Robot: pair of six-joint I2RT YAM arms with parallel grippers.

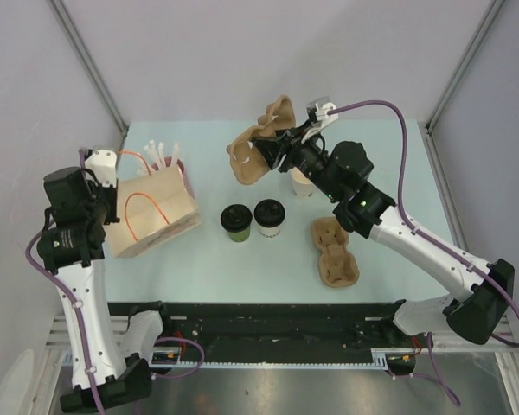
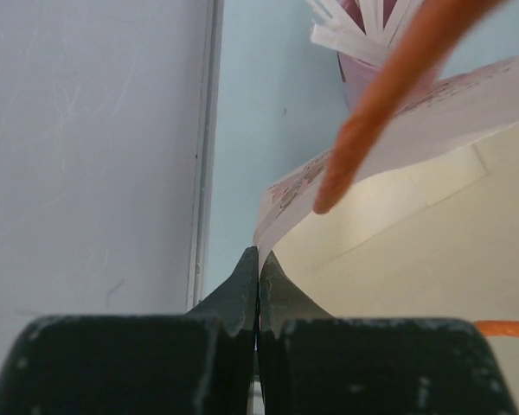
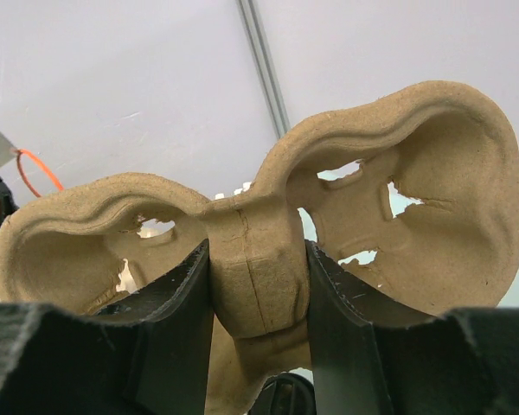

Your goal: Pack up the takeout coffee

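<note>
We see the right hand (image 3: pixel 258 259) clamped on a tray (image 3: pixel 432 156) raised near the bench's (image 1: pixel 242 268) far edge; the left hand (image 2: pixel 258 270) pinches the bag's (image 2: pixel 415 259) rim; green cup (image 1: pixel 235 220) and white cup (image 1: pixel 269 216) stand side by side mid-bench.

- You're in a robot lab cell: plain pale walls (image 1: pixel 268 52) and aluminium frame posts (image 1: pixel 88 67).
- A pale-blue surface (image 1: pixel 208 259), purple cables (image 1: pixel 401 156) and a black mounting rail (image 1: pixel 285 333).

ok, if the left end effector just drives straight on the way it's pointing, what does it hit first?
The paper bag: its rim corner sits right at the tips of the shut left end effector, possibly already pinched, I can't tell. Beyond that, table and a cup of straws show.
</note>
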